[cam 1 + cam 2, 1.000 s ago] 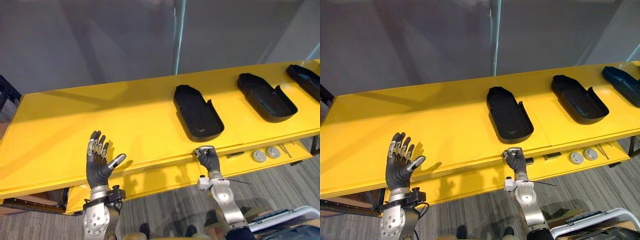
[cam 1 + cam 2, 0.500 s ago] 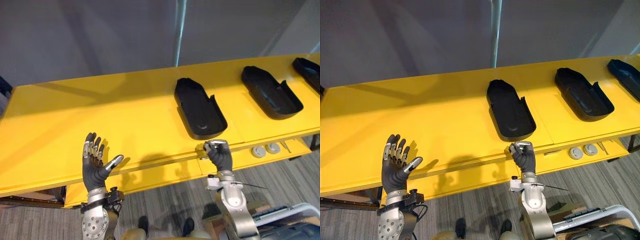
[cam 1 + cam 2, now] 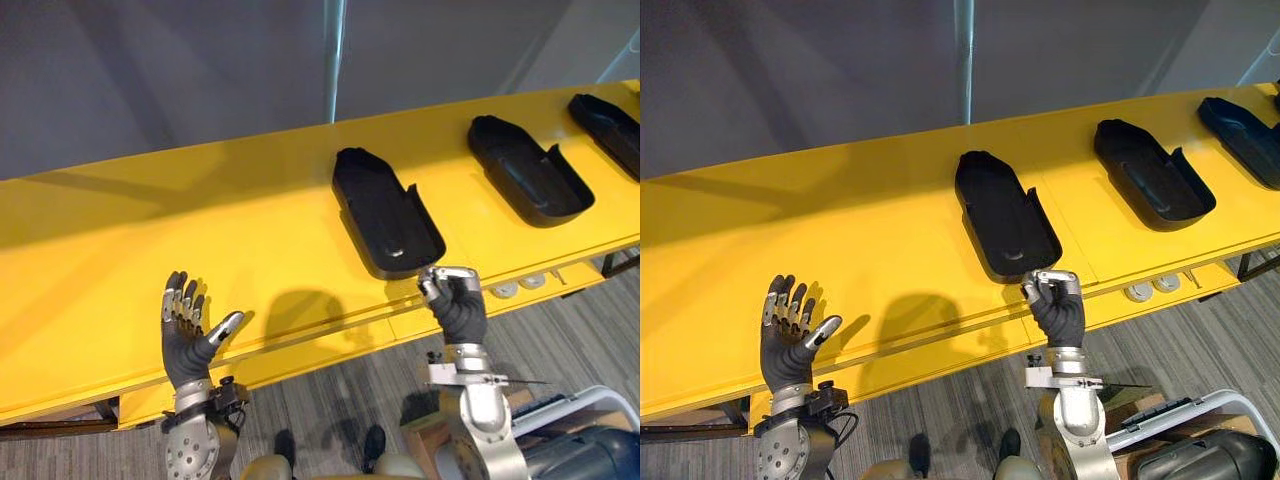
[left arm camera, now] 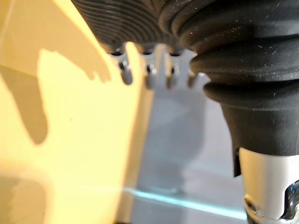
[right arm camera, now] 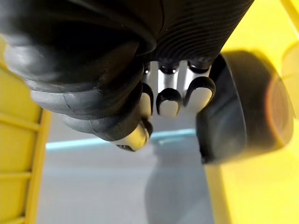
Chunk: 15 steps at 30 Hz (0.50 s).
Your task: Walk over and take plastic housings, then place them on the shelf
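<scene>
Three black plastic housings lie open side up on the long yellow table (image 3: 150, 230): the nearest (image 3: 385, 210), a second (image 3: 528, 170) to its right and a third (image 3: 608, 120) at the far right edge. My right hand (image 3: 455, 305) is raised at the table's front edge, just short of the nearest housing's near end, fingers curled with nothing in them. The right wrist view has those curled fingers (image 5: 170, 95) with the housing (image 5: 233, 107) close beside them. My left hand (image 3: 188, 335) is held up open over the front edge at the lower left.
A lower yellow shelf under the front edge carries two round grey discs (image 3: 505, 290). A metal post (image 3: 333, 60) and a grey wall stand behind the table. Grey carpet lies in front, with a white-rimmed bin (image 3: 590, 420) at the lower right.
My right hand has risen higher above the table's edge, close to the near end of the nearest housing, still curled. The view has shifted a little. My left hand stays open.
</scene>
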Tool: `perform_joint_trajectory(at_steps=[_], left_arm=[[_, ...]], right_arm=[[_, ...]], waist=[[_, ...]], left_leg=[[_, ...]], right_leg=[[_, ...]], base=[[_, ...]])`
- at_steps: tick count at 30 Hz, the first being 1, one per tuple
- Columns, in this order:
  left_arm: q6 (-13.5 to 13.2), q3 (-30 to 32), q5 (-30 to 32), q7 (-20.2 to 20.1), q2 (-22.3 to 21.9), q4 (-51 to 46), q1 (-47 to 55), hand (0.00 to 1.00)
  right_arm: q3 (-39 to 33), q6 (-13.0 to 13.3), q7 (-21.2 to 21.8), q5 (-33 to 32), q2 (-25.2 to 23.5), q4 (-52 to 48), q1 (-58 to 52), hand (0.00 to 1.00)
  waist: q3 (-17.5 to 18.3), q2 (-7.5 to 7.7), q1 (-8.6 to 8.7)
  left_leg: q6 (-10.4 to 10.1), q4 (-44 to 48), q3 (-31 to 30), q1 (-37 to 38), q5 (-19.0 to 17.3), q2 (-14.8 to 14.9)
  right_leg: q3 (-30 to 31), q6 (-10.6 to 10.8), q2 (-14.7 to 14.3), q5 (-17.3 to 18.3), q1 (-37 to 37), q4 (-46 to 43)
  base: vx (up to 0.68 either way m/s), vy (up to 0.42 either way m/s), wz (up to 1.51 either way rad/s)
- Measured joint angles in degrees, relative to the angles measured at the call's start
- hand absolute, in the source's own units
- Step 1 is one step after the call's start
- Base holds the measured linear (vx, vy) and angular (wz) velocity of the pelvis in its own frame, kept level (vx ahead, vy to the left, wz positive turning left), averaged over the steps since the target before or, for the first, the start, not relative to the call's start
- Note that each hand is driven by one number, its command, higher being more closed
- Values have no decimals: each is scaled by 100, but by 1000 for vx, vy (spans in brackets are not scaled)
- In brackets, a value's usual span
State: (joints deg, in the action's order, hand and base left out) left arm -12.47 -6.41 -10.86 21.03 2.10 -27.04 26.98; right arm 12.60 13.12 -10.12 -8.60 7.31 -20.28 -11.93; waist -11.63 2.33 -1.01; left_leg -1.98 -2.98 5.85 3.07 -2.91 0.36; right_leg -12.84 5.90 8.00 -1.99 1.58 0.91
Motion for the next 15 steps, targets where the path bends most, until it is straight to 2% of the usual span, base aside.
perform_joint_trajectory(at_steps=[1,2,5,9,13,15], left_arm=[[0,-3,0,-7,5,0,-2,0],[0,-8,1,-31,48,0,-2,0],[1,-56,2,-81,172,1,-3,0],[1,-105,10,-158,202,1,1,0],[1,-105,14,-174,203,2,-5,0],[1,-106,15,-210,203,2,-8,0]], right_arm=[[-1,0,-7,-1,2,161,99,100],[0,0,-99,10,8,734,443,100],[-4,-1,-198,50,20,1255,778,100],[0,-5,-365,241,93,1690,1146,100],[10,-96,-357,270,105,1965,1356,100],[15,-243,-357,278,105,2144,1430,100]], waist=[[-2,-4,0],[4,-18,-33],[22,-80,-134],[126,-256,-154],[135,-271,-170],[135,-271,-172]], left_leg=[[0,15,-23,1,0,-1],[-1,50,-72,-4,-1,-2],[0,55,-92,-14,4,-4],[8,55,-260,-11,25,-19],[8,52,-349,-19,60,-36],[16,52,-366,-17,72,-55]], right_leg=[[-12,0,2,0,22,0],[-62,0,6,0,58,-1],[-91,0,9,0,63,-1],[-257,0,26,0,161,3],[-303,0,38,0,183,4],[-313,0,58,0,195,4]], base=[[-38,-3,15],[-45,-5,13],[-52,-10,7],[-21,-4,19],[-30,-2,8],[-30,5,4]])
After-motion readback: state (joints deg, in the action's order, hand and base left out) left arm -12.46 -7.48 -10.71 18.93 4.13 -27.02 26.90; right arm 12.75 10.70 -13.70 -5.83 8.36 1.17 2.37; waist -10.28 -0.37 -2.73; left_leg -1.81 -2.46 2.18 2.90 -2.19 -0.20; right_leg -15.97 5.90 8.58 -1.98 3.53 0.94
